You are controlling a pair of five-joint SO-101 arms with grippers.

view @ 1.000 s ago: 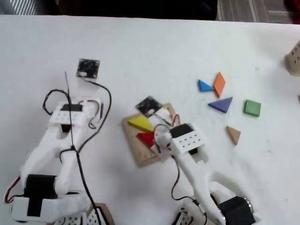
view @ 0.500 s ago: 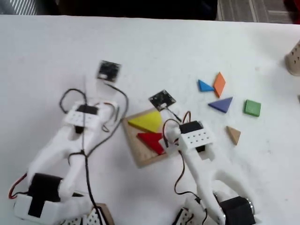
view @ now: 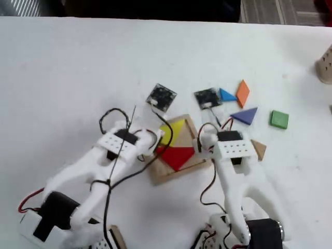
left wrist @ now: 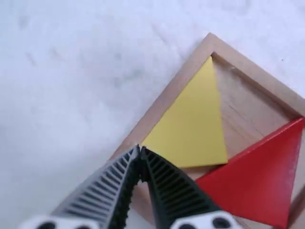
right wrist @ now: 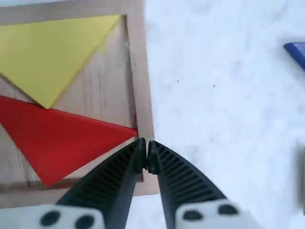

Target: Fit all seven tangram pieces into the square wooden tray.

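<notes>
Left wrist view: the left gripper point(left wrist: 140, 151) has its jaws pressed together on nothing, with its tip at the left rim of the tray point(left wrist: 170, 93), just beside a corner of the yellow triangle point(left wrist: 198, 124). The right gripper point(right wrist: 145, 143) is likewise pressed together and empty, at the tray's right rim beside a corner of the red triangle point(right wrist: 57, 138). Both triangles lie flat in the tray, touching. On the table point(view: 78, 62), right of the tray, lie a blue triangle point(view: 226, 95), orange parallelogram point(view: 242, 93), purple triangle point(view: 245, 115), green square point(view: 279, 119) and tan triangle point(view: 258, 149).
</notes>
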